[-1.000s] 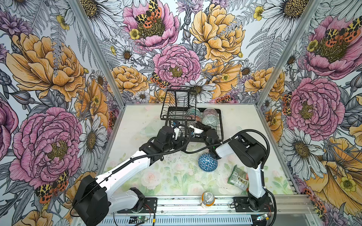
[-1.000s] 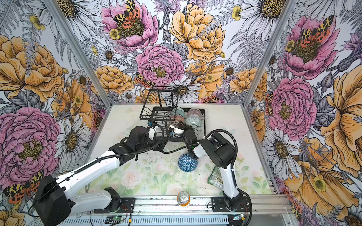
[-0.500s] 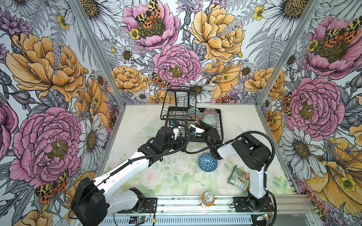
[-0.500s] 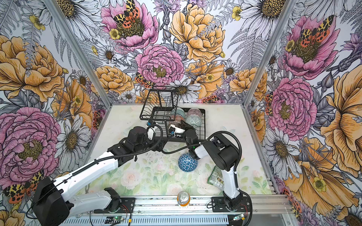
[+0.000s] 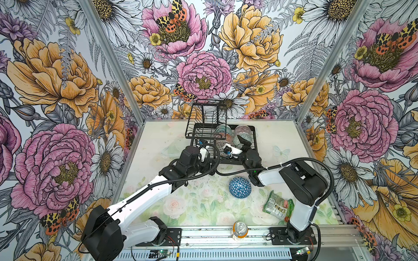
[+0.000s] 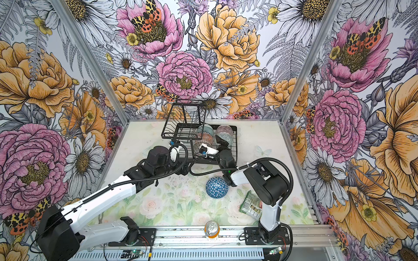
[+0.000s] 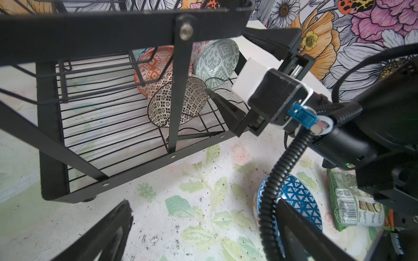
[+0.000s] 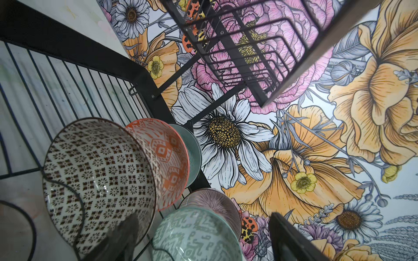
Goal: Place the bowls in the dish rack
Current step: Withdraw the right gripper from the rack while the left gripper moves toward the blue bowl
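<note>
1. Left tool (image 7: 203, 203): fingers spread wide, nothing between them. It hovers over the tabletop (image 5: 158, 140) at the front left corner of the dish rack (image 5: 256, 142), below the edge of the upper tier.
2. Dish rack: black wire, two tiers. Five bowls stand tilted on edge among the dividers of its lower tier.
3. Rack, left row, back to front: pale teal bowl (image 8: 193, 151), orange-white geometric bowl (image 8: 167, 153), black-white lattice bowl (image 8: 99, 167). They are packed close together.
4. Rack, right row: pink-striped bowl (image 8: 210, 201) at the back, grey-green maze bowl (image 8: 194, 235) just in front of it.
5. Right tool (image 8: 203, 215): over the rack's front right part, fingers spread, pinching nothing. One finger is close to the lattice bowl's rim; contact cannot be told. The other finger is up beside the maze bowl.
6. Blue triangle bowl (image 5: 240, 187): upright on the tabletop in front of the rack, outside it and apart from both tools.
7. Drink can (image 5: 240, 228): upright, well in front of the rack.
8. Green snack packet (image 5: 277, 204): lying flat, front right of the rack.
</note>
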Motion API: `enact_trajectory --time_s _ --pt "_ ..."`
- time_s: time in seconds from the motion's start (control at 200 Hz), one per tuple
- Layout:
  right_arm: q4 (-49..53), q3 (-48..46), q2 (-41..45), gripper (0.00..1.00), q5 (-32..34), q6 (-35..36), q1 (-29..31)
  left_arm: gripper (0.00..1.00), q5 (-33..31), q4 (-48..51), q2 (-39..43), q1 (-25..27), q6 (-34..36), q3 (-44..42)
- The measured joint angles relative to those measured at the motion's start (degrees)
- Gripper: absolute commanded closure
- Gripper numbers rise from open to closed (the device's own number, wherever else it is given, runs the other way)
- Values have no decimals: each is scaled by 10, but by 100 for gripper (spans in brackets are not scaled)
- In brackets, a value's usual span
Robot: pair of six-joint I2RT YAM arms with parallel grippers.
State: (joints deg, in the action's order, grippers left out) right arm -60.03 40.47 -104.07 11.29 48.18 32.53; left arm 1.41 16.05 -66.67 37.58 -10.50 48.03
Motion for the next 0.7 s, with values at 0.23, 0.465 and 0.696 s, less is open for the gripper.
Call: enact_trajectory --time_s 0.23,0.465,0.696 --pt "56 -41 92 1 2 -52 0 1 -1 8 5 -6 0 0" --pt "246 -37 239 0 26 -174 0 1 -1 24 5 -7 2 0" --pt "503 33 329 0 35 -339 -9 1 2 41 5 -5 2 0"
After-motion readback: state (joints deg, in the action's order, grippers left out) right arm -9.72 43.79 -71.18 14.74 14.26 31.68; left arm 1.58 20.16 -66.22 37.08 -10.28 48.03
